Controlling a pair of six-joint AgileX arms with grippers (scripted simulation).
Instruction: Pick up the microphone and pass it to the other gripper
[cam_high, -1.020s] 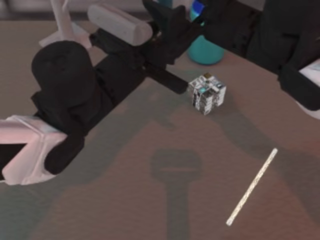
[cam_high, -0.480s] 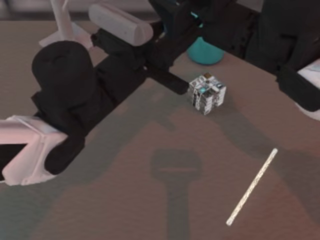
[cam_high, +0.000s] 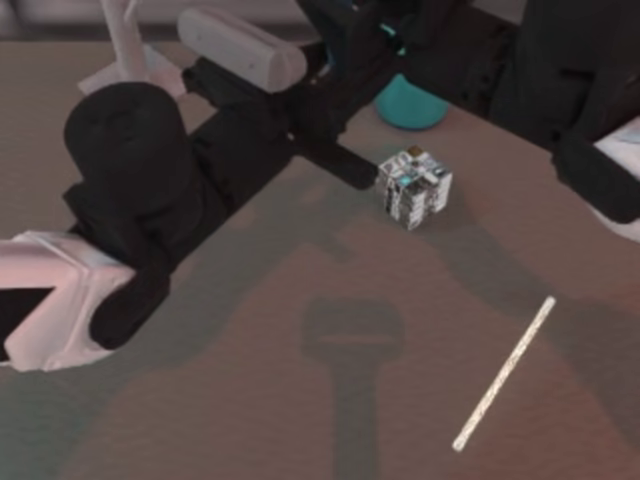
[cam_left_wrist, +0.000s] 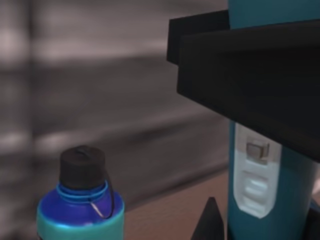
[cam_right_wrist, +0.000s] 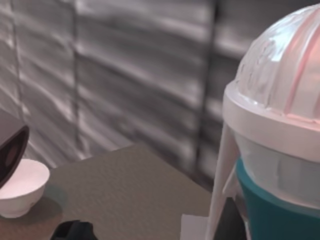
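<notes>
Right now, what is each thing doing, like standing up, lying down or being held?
microphone: upright, off the table, held in the left gripper.
right gripper: against the microphone's handle, above the switch strip.
bottle: upright, cap on.
cube: resting on the table, untouched.
stick: lying flat on the table.
bowl: upright on the table.

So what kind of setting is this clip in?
Likely a rendered tabletop test scene: a brown table with unrelated props, a mirrored cube, a speckled stick and a teal bottle.
</notes>
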